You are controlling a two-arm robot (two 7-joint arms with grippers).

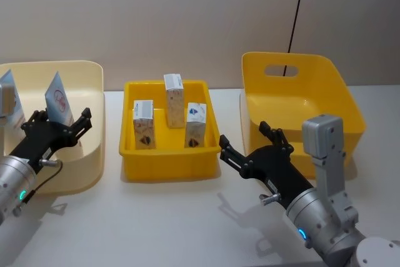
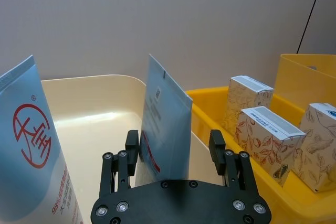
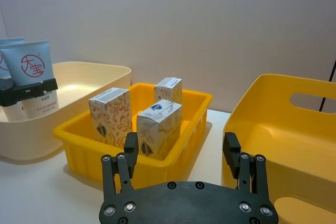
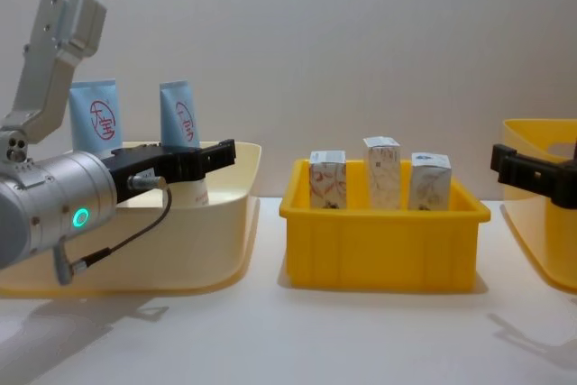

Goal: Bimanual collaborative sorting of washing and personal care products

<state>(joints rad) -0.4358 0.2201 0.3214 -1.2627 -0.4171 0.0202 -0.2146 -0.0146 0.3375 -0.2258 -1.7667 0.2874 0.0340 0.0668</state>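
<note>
Three small white cartons with orange-brown print (image 1: 174, 99) stand upright in the shallow yellow plastic tray (image 1: 169, 157), head view. Left wrist view: left claw (image 2: 174, 140) wide, straddling a tall pale-blue squeeze tube (image 2: 163, 103) in the cream plastic bin (image 2: 94, 95). Right wrist view: right claw (image 3: 181, 148) wide, empty, above the white tabletop (image 3: 31, 182), facing the tray.

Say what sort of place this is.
Likely a robot test bench for sorting: a pale bin with tubes, a yellow tray of cartons and a yellow bin in a row on a plain table, bare wall behind. Left pincer open around a tube; right pincer open near the tray.
</note>
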